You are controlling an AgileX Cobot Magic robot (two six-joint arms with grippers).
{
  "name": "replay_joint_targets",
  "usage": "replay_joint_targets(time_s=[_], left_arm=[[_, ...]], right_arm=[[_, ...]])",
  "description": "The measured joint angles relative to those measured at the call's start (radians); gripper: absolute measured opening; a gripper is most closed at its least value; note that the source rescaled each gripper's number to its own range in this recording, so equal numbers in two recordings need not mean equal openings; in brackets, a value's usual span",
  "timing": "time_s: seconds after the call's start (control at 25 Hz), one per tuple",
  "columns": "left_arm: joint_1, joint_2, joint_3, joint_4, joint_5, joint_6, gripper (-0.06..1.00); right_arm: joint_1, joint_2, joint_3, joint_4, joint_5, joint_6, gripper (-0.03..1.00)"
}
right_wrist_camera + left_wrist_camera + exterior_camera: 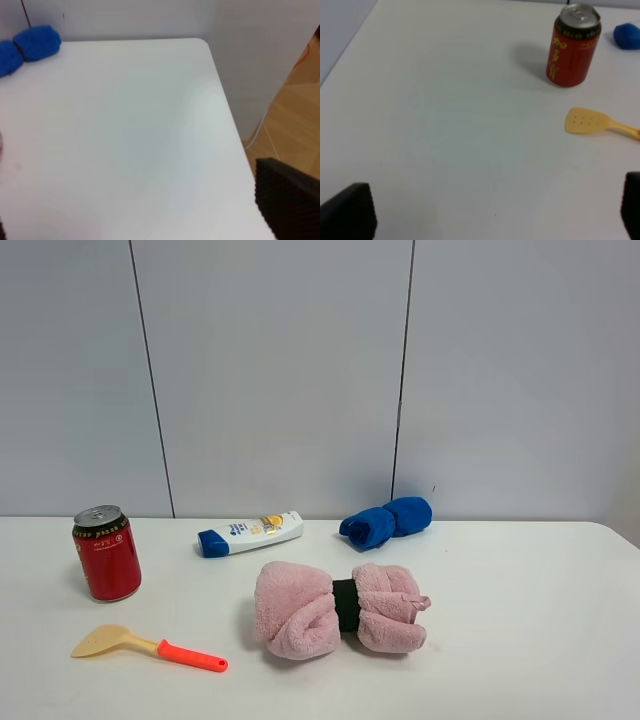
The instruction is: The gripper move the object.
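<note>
The scoop (150, 648) lies flat at the front left of the white table, tan head to the left and orange-red handle to the right. In the left wrist view its head (586, 121) lies ahead and to one side of my left gripper (490, 212). That gripper is open and empty above bare table, with only its black fingertips (350, 210) showing. My right gripper (145, 220) is open and empty well short of the table's far right corner, one black finger (285, 195) in view. Neither gripper shows in the exterior view.
A red can (106, 552) stands just behind the scoop and also shows in the left wrist view (572, 45). A white-and-blue tube (250, 533) and a blue rolled towel (386, 521) lie at the back. A pink rolled towel (340, 610) lies mid-table. The table's right edge (227, 120) borders wooden floor.
</note>
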Motion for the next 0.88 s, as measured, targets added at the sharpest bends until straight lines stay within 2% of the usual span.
replay_joint_targets(time_s=[0.08, 0.28, 0.44, 0.6, 0.88], left_arm=[[0.0, 0.0, 0.0, 0.0, 0.0, 0.0, 1.0], [0.0, 0.0, 0.0, 0.0, 0.0, 0.0, 1.0], [0.0, 0.0, 0.0, 0.0, 0.0, 0.0, 1.0], [0.0, 0.0, 0.0, 0.0, 0.0, 0.0, 1.0], [0.0, 0.0, 0.0, 0.0, 0.0, 0.0, 1.0]], right_arm=[[0.0, -0.063, 0.077, 0.014, -0.035, -0.008, 1.0], [0.0, -0.19, 0.206, 0.033, -0.045, -0.008, 1.0], [0.0, -0.258, 0.244, 0.033, -0.037, -0.008, 1.0], [0.0, -0.262, 0.249, 0.033, 0.014, 0.007, 1.0], [0.0, -0.262, 0.25, 0.0, 0.027, 0.171, 1.0]])
